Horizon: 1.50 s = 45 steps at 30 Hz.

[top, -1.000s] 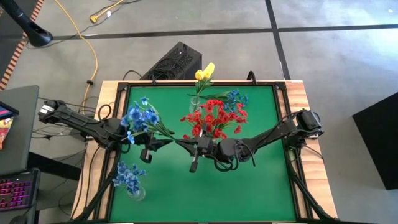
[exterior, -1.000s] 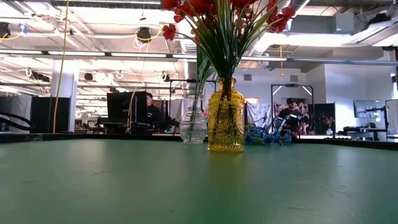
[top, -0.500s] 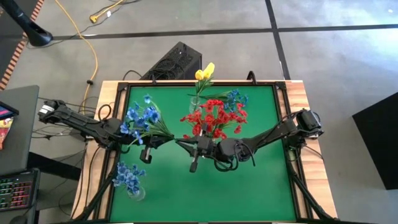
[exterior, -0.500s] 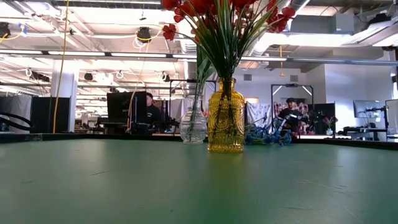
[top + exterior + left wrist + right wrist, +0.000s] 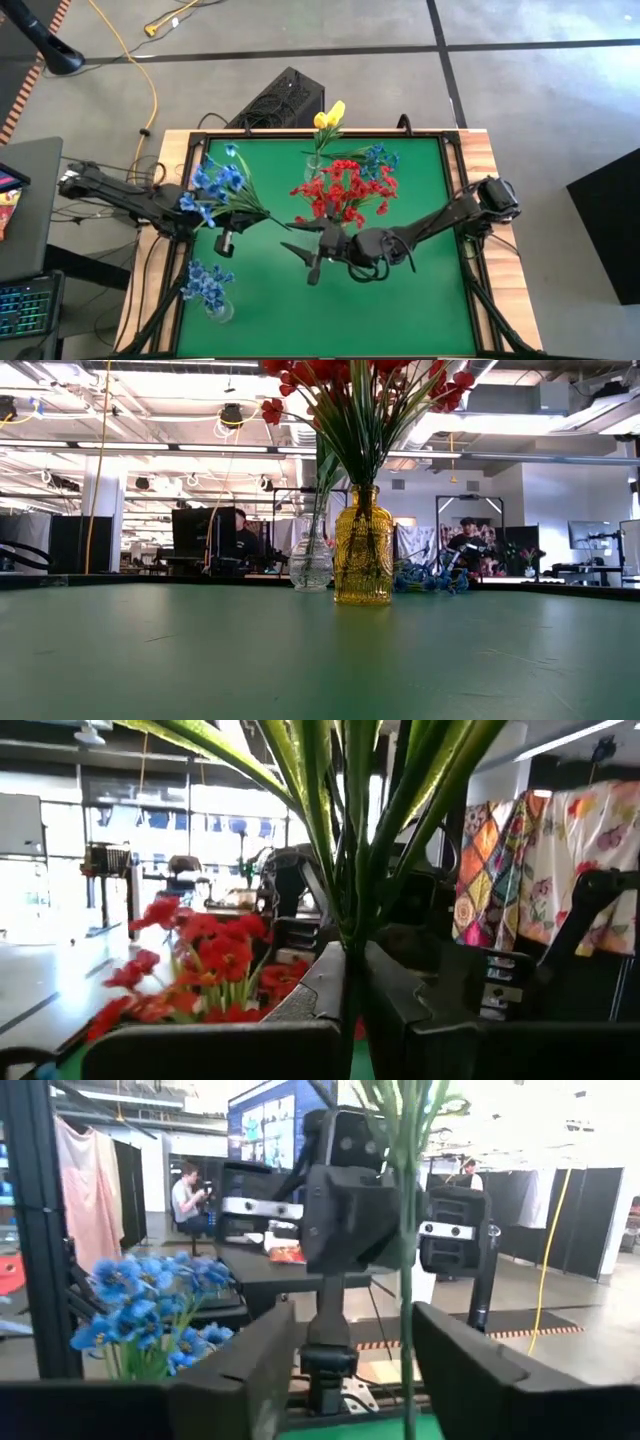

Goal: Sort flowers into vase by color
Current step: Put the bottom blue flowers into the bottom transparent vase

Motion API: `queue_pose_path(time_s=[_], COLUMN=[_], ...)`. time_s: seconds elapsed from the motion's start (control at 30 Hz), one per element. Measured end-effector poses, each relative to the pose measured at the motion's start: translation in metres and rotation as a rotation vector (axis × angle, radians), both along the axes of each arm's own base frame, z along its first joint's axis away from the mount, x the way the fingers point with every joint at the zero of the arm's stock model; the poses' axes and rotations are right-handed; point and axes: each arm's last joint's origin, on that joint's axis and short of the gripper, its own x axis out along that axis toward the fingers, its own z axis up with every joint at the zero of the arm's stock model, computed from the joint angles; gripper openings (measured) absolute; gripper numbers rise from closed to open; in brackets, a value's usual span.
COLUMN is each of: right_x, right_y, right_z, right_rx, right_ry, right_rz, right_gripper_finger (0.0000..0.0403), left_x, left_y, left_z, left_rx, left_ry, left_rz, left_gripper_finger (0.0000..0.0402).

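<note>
The left gripper [image 5: 228, 240] grasps the blue spray [image 5: 215, 185] left of the yellow vase [image 5: 363, 547]; right gripper [image 5: 312, 262] jaws released; it should lift the stem slowly

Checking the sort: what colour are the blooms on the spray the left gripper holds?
Blue, clearest in the high view.

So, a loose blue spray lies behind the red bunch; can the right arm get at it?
Probably yes: the right tool is open and the blue spray lies uncovered, though the red flowers crowd close beside it.
</note>
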Motion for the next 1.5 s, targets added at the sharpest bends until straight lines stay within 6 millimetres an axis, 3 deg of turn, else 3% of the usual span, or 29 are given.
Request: queue_pose_path(time_s=[0.13,0.37,0.47,0.63,0.77,0.93,1.23,1.5], right_x=[-0.004,-0.011,-0.013,-0.017,-0.02,-0.026,-0.032,-0.033], right_y=[0.012,0.031,0.037,0.046,0.053,0.064,0.076,0.078], right_z=[0.0,-0.005,-0.008,-0.013,-0.017,-0.019,-0.02,-0.02], right_rx=[-0.062,-0.098,-0.086,-0.021,0.015,0.037,0.039,0.039], right_ry=[0.016,0.074,0.099,0.135,0.166,0.182,0.186,0.189], right_rz=[0.015,0.057,0.077,0.116,0.143,0.178,0.211,0.215], right_gripper_finger=[0.0266,0.0271,0.0271,0.0271,0.0271,0.027,0.027,0.027], left_x=[-0.024,-0.079,-0.1,-0.123,-0.125,-0.114,-0.092,-0.086], left_y=[0.007,0.023,0.026,0.023,0.021,0.017,0.004,0.001], left_z=[0.017,0.042,0.046,0.036,0.017,-0.014,-0.051,-0.077], left_rx=[0.002,-0.056,-0.046,0.019,0.003,-0.008,-0.008,-0.053], left_ry=[0.085,0.238,0.272,0.308,0.374,0.466,0.4,0.508], left_rz=[-0.004,-0.029,-0.158,-0.481,-0.544,-0.595,-0.707,-0.639], left_gripper_finger=[0.0,0.0,0.0,0.0,0.0,0.0,0.0,0.0])
